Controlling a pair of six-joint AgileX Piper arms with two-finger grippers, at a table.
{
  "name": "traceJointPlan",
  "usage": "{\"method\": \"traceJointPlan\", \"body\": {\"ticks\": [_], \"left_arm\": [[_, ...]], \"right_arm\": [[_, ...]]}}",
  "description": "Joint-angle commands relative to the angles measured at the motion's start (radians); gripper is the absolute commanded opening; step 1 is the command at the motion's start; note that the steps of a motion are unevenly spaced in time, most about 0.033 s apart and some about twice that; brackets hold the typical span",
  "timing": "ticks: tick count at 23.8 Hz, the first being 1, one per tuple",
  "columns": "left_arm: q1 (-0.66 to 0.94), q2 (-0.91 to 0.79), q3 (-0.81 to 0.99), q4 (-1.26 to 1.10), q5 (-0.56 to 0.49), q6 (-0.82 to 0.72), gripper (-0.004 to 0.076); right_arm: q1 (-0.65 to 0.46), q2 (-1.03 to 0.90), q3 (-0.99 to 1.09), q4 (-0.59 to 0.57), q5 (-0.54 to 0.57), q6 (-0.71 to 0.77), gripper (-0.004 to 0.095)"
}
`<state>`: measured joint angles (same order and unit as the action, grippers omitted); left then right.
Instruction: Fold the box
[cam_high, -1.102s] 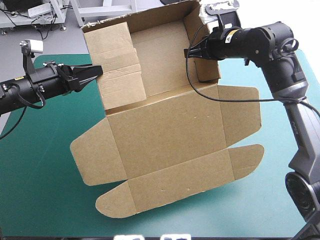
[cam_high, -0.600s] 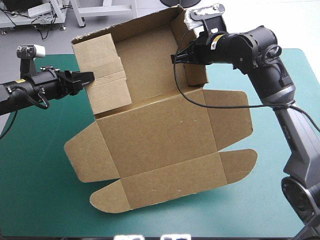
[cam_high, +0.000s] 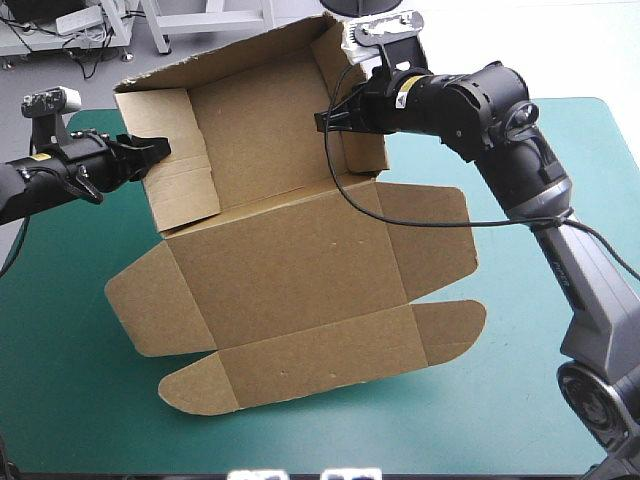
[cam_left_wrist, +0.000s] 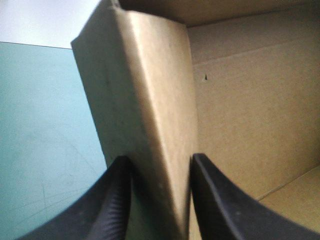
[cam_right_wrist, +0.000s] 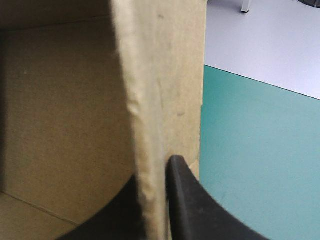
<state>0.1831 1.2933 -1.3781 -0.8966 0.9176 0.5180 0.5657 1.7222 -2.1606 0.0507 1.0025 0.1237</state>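
The brown box (cam_high: 290, 270) lies half raised on the teal-green cover, its back panel and two side walls standing, its lid and rounded flaps flat toward the table's front. My left gripper (cam_high: 152, 152) is closing on the box's left wall (cam_high: 185, 170). In the left wrist view that wall (cam_left_wrist: 150, 115) runs between the black fingers (cam_left_wrist: 117, 200) of the left gripper (cam_left_wrist: 160, 172). My right gripper (cam_high: 332, 122) is shut on the box's right wall (cam_high: 362, 135). In the right wrist view the board edge (cam_right_wrist: 155, 100) sits in the right gripper (cam_right_wrist: 152, 185), beside one finger (cam_right_wrist: 185, 200).
Teal-green cover (cam_high: 70, 390) shows left of and in front of the box, and more (cam_high: 520, 330) to its right under the right arm. The box's back corner reaches past the table's far edge, over grey floor.
The right gripper has carried the box leftward across the table. The left wall has swung further upright and shows narrower than before.
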Motion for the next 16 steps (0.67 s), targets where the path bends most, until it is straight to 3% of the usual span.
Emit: {"method": "traceJointPlan", "body": {"ticks": [1,2,5,8,10,16], "left_arm": [[-0.005,-0.003,-0.031,-0.075,-0.002,-0.001,0.0054],[-0.005,-0.003,-0.031,-0.075,0.001,0.016,-0.0008],[-0.015,-0.007,-0.033,-0.079,0.001,0.025,-0.001],[-0.087,0.007,-0.101,-0.025,0.039,0.01,-0.001],[-0.159,0.04,-0.203,0.141,0.07,-0.088,-0.001],[-0.291,0.156,-0.376,0.395,0.188,-0.246,-0.001]], "right_arm": [[0.023,-0.053,-0.032,0.155,-0.123,0.011,0.0002],[0.023,-0.053,-0.032,0.155,-0.123,0.011,0.0002],[0.023,-0.046,-0.032,0.13,-0.099,0.008,0.0002],[0.023,-0.005,-0.032,0.025,0.06,0.022,0.0002],[0.023,0.03,-0.032,-0.012,0.146,0.024,0.0002],[0.023,0.103,-0.03,-0.051,0.253,0.022,0.0002]]}}
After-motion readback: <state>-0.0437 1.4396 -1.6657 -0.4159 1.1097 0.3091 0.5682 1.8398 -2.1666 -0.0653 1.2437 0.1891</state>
